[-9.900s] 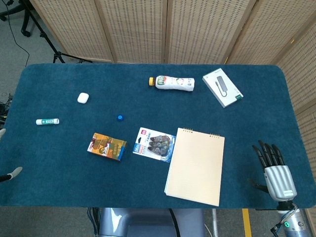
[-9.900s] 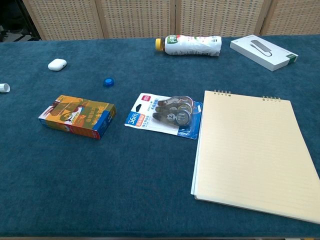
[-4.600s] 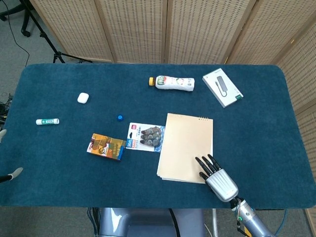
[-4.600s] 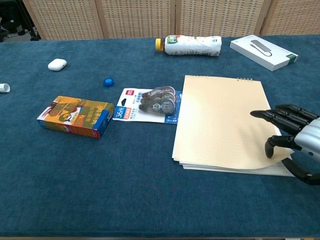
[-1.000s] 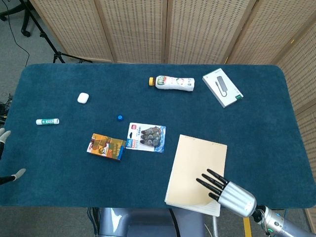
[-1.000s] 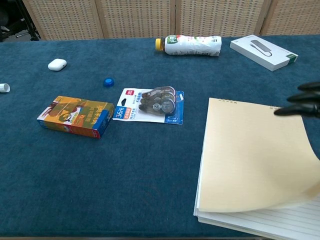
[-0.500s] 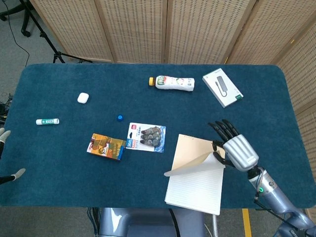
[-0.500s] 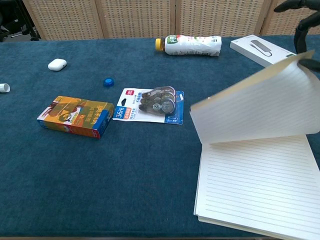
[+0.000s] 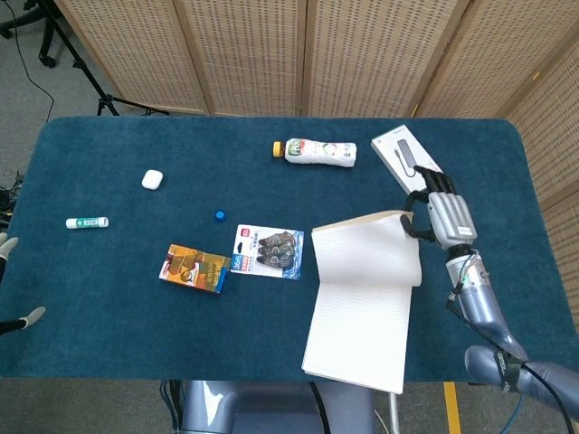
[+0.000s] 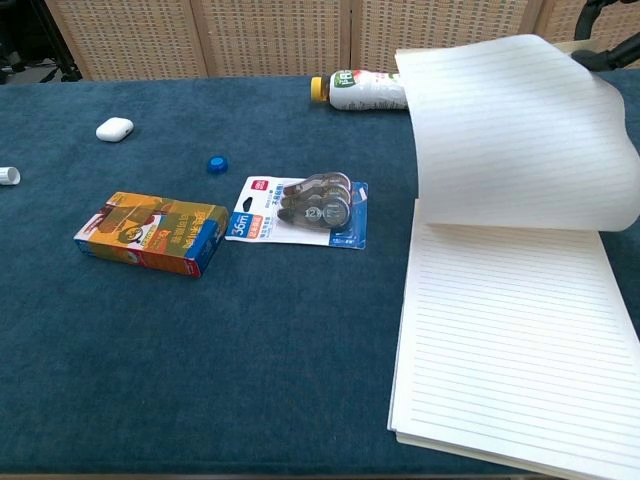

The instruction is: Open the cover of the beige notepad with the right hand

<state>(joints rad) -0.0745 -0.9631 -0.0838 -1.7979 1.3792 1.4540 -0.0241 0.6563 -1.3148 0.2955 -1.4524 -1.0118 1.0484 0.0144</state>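
The beige notepad (image 9: 357, 316) lies at the front right of the table with its lined pages (image 10: 510, 330) exposed. Its cover (image 9: 371, 249) stands lifted and curled back toward the spiral edge, its pale underside (image 10: 510, 130) facing the chest view. My right hand (image 9: 443, 214) grips the cover's free edge at the upper right; the chest view shows only dark fingers (image 10: 612, 50) behind the cover's top corner. Just the fingertips of my left hand (image 9: 7, 244) show at the far left edge, spread apart and holding nothing.
A correction tape pack (image 9: 268, 251) lies just left of the notepad, with an orange box (image 9: 195, 268) further left. A bottle (image 9: 317, 152) and a white box (image 9: 403, 154) lie behind the notepad. A blue cap (image 9: 220, 215), earbud case (image 9: 152, 179) and glue stick (image 9: 87, 222) lie at the left.
My right hand has swept from the notepad's near edge up and back toward the white box, peeling the cover off the pages and folding it over. The left hand stayed put.
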